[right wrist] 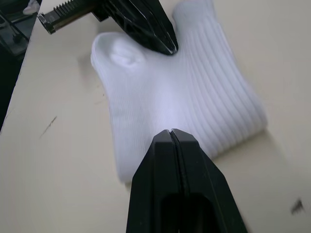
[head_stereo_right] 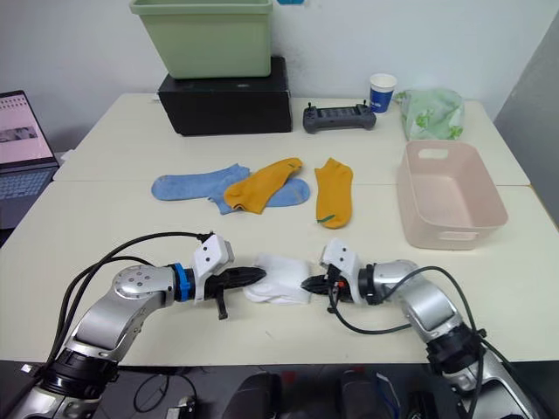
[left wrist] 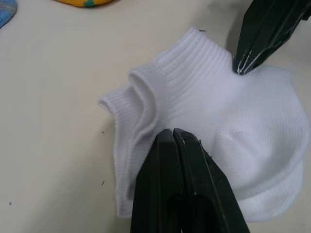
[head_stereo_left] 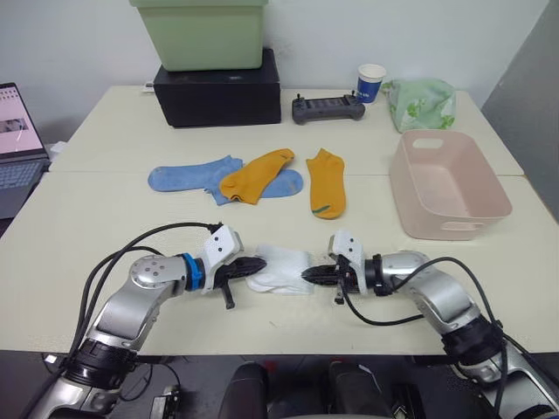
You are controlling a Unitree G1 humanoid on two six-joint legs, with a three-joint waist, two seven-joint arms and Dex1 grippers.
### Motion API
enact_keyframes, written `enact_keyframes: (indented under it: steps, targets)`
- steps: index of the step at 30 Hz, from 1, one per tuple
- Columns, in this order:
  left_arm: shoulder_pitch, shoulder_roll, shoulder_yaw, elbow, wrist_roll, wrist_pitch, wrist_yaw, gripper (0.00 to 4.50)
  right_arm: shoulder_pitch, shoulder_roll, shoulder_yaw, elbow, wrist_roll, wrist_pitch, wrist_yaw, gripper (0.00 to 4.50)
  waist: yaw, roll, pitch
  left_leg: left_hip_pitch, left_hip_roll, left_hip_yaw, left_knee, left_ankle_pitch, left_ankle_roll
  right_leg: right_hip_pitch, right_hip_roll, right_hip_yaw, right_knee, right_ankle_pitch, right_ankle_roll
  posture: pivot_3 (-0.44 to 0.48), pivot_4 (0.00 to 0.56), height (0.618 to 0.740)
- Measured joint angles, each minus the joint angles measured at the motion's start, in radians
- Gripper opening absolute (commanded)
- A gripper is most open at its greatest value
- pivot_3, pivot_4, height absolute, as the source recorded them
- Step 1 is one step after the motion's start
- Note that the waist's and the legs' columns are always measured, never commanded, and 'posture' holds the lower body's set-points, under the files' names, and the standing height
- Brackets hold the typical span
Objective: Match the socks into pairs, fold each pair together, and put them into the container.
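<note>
Cream tabletop [head_stereo_left: 105, 218] against a white wall, seen from above the robot's two arms. Near the front edge, at the middle, lies the white pair of socks [head_stereo_left: 281, 269], stacked one on the other in a soft, slightly rumpled bundle. The left gripper [head_stereo_left: 251, 264] comes in from one side and the right gripper [head_stereo_left: 314, 274] from the other, tips meeting the bundle at opposite ends. Each gripper's black fingers are pressed together, with no cloth visibly caught between them; they appear to press down on or nudge the knit rather than pinch it.

Further back, about mid-table, two light blue socks [head_stereo_left: 188, 175] lie overlapped with one mustard-orange sock [head_stereo_left: 253, 175] across them, and a second mustard-orange sock [head_stereo_left: 327, 183] lies just beside. The pale pink container [head_stereo_left: 472, 185] sits empty near the right edge. Along the back edge are a black box [head_stereo_left: 218, 99] with a pale green bin [head_stereo_left: 201, 33] on top, a black handheld controller [head_stereo_left: 327, 108], a paper cup [head_stereo_left: 370, 83] and a green patterned bag [head_stereo_left: 421, 103]. A laptop [head_stereo_left: 19, 140] sits at the far left.

The socks look light, limp and stretchy, likely to slide apart or unfold when lifted. Pinching through both layers at the ribbed cuff, or across the folded middle, should hold the pair together best.
</note>
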Motion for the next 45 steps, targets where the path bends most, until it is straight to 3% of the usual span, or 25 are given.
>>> enact_keyframes:
  steps: [2, 8, 17, 27, 35, 38, 42, 45]
  targets:
    - [0.003, -0.002, 0.002, -0.002, -0.001, 0.001, 0.002, 0.0, 0.007, 0.01, -0.05, -0.027, 0.051, 0.105, -0.023, 0.02, -0.001, 0.0, 0.0, 0.0, 0.0, 0.0, 0.0, 0.0, 0.0, 0.0, 0.0, 0.0, 0.0, 0.0, 0.0, 0.0, 0.15, 0.74]
    - [0.016, -0.006, 0.004, -0.011, 0.001, -0.006, 0.004, 0.0, -0.046, 0.113, -0.201, -0.033, 0.199, 0.468, -0.17, 1.93, -0.001, 0.0, 0.0, 0.0, 0.0, 0.0, 0.0, 0.0, 0.0, 0.0, 0.0, 0.001, 0.0, 0.0, 0.0, 0.0, 0.15, 0.74]
    - [0.022, -0.006, 0.008, -0.015, 0.006, -0.013, 0.004, 0.0, -0.085, 0.212, -0.29, -0.023, 0.288, 0.75, -0.289, 1.93, -0.002, 0.0, 0.0, 0.0, 0.0, 0.0, -0.001, 0.0, 0.0, -0.001, 0.0, 0.001, 0.0, 0.0, 0.0, 0.0, 0.15, 0.74]
    - [0.042, -0.006, 0.018, -0.043, 0.006, 0.002, 0.005, 0.0, -0.154, 0.535, -0.533, 0.197, 0.323, 0.866, -0.455, 1.93, -0.003, 0.0, 0.0, 0.0, 0.0, 0.0, -0.001, 0.0, 0.0, -0.002, 0.0, 0.001, 0.001, 0.0, 0.0, 0.0, 0.15, 0.74]
    - [0.057, -0.005, 0.03, -0.054, 0.005, 0.006, 0.004, 0.0, -0.175, 0.546, -0.534, 0.242, 0.322, 0.846, -0.467, 1.93, -0.005, 0.001, 0.0, 0.0, 0.0, 0.0, -0.001, 0.0, 0.0, -0.002, 0.001, 0.001, 0.001, 0.0, 0.0, 0.0, 0.15, 0.74]
    - [0.059, -0.004, 0.031, -0.056, 0.005, 0.007, 0.004, 0.0, -0.175, 0.529, -0.511, 0.24, 0.33, 0.838, -0.451, 1.36, -0.007, 0.001, 0.0, 0.0, 0.0, 0.0, -0.001, 0.0, 0.0, -0.002, 0.001, 0.001, 0.001, 0.0, 0.0, 0.0, 0.15, 0.74]
    - [0.06, 0.0, 0.032, -0.056, 0.005, 0.009, 0.001, 0.0, -0.176, 0.517, -0.487, 0.211, 0.355, 0.837, -0.431, 0.05, -0.01, 0.0, -0.002, 0.001, 0.0, 0.0, -0.001, 0.0, 0.0, -0.001, 0.001, 0.001, 0.001, 0.0, 0.0, 0.0, 0.15, 0.74]
    - [0.06, 0.0, 0.032, -0.056, 0.0, 0.009, -0.002, 0.0, -0.174, 0.513, -0.481, 0.209, 0.356, 0.831, -0.43, 0.01, -0.011, -0.001, -0.003, 0.001, 0.0, 0.0, -0.001, 0.0, 0.0, -0.001, 0.001, 0.001, 0.001, 0.0, 0.0, 0.0, 0.15, 0.74]
